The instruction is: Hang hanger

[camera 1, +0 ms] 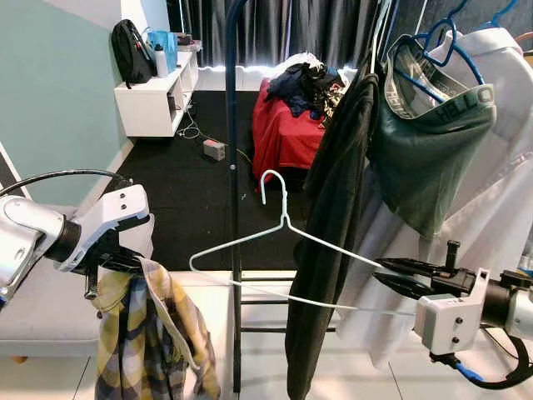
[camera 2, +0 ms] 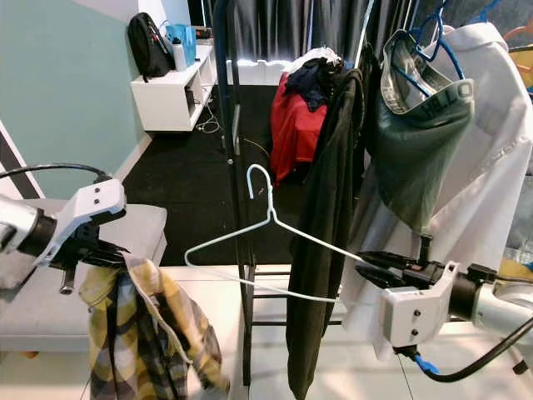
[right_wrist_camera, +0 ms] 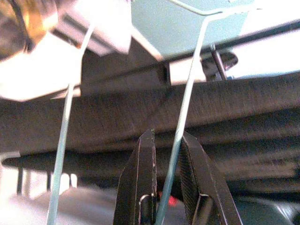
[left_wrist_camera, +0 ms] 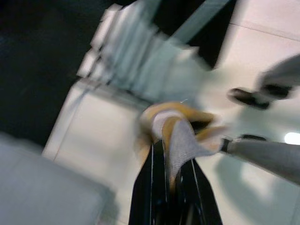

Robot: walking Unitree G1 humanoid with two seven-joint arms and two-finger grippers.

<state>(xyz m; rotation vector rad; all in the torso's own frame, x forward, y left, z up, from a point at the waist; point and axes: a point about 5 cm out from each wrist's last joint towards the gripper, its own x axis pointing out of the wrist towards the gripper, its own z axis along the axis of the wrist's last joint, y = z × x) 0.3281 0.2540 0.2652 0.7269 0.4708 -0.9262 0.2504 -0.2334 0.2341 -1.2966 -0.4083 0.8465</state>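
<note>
the right gripper (camera 1: 391, 275) has its jaws closed on the white wire hanger (camera 1: 279, 242), pinching the thin wire at the hanger's right shoulder end; the right wrist view shows the wire (right_wrist_camera: 180, 136) running between the two black fingers. held by that one tip, the hanger floats roughly level in the air with its hook (camera 1: 271, 183) pointing up and free, just right of the dark rack post (camera 1: 233, 208) and left of the black garment (camera 1: 333, 225) hanging on the rack. gripping the end rather than the middle probably keeps the hook clear for catching a rail.

the left gripper (camera 1: 112, 267) is low on the left, jaws clamped on a bunched yellow plaid shirt (camera 1: 146, 342) that dangles below it, near the grey bench (camera 1: 50, 317). it is on the move, carrying the shirt along.

the hanger is not yet on the rack; the hook sits well below the rail where blue hangers (camera 1: 441, 37) carry a green garment (camera 1: 425, 142) and white shirt (camera 1: 508, 125).
</note>
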